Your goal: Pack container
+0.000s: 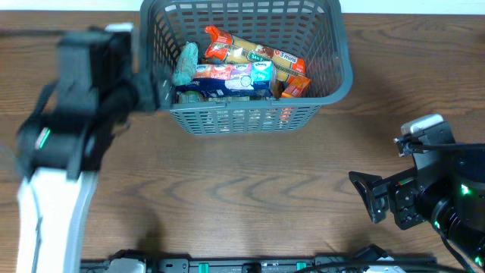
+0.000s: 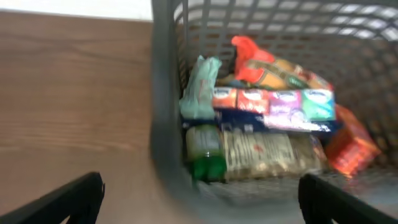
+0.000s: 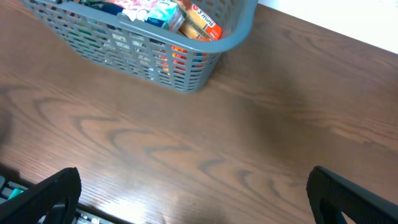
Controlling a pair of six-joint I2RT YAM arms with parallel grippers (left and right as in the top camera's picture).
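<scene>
Left jaws released, empty, just beside the left wall of the container (image 1: 242, 120), far centre on the bench (image 1: 250, 197); right jaws released too, near right. Already holds snack packets (image 1: 250, 57); nothing visible outside, so likely nearly done.

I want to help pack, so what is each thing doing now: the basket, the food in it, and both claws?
container: upright on the table, partly filled.
groceries: lying piled inside the container.
left gripper: open, empty, beside the container.
right gripper: open, empty, over the table, away from the container.
</scene>
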